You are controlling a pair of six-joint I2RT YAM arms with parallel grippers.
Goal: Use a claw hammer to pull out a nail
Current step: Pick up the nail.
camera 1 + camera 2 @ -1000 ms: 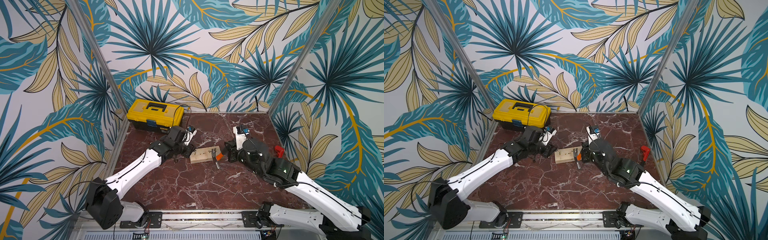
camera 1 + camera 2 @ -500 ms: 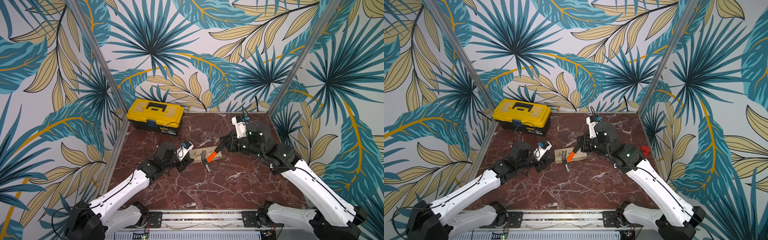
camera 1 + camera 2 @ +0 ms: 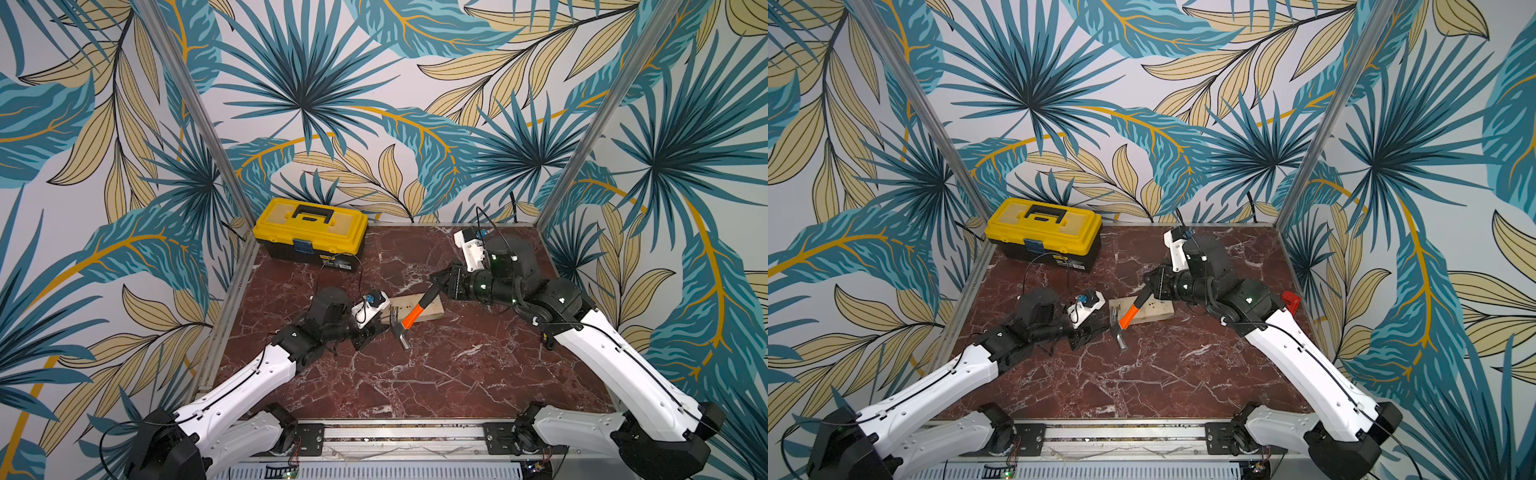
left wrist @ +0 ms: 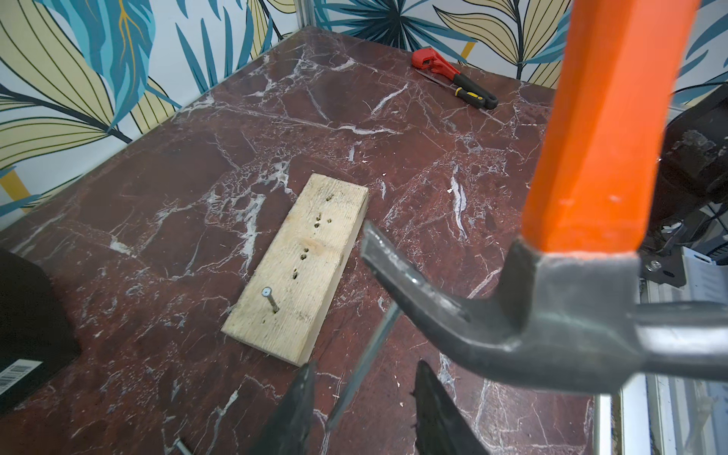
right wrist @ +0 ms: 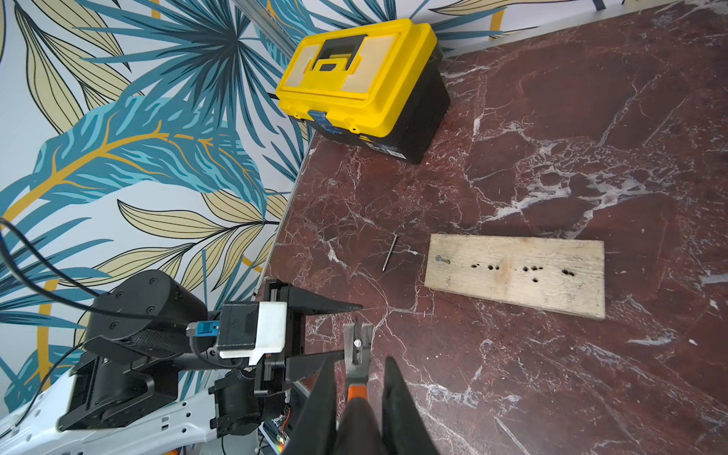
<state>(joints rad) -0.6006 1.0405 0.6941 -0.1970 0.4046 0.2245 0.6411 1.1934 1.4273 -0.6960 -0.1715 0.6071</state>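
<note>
My right gripper [image 3: 438,286] [image 5: 358,362] is shut on the black lower shaft of the claw hammer [image 3: 402,330] [image 3: 1119,328] [image 4: 551,323]. The hammer slants down off the wooden board [image 3: 422,309] [image 4: 303,272] [image 5: 516,275], head low at the board's left end. A nail [image 4: 362,366] hangs from the claw, and its head [image 5: 356,342] sits in the claw's slot. My left gripper [image 3: 368,334] [image 4: 366,364] is open, its fingers either side of the hanging nail with gaps. A second nail [image 4: 270,301] stands in the board near one end.
A yellow toolbox [image 3: 309,230] [image 5: 362,90] stands at the back left. A red-headed tool [image 4: 453,77] [image 3: 1291,300] lies near the right wall. A loose nail [image 5: 390,254] lies on the marble between the toolbox and the board. Several empty holes dot the board.
The hammer has come up off the board and swung its head to the front left. My left arm drew back from the board's left end toward the front.
</note>
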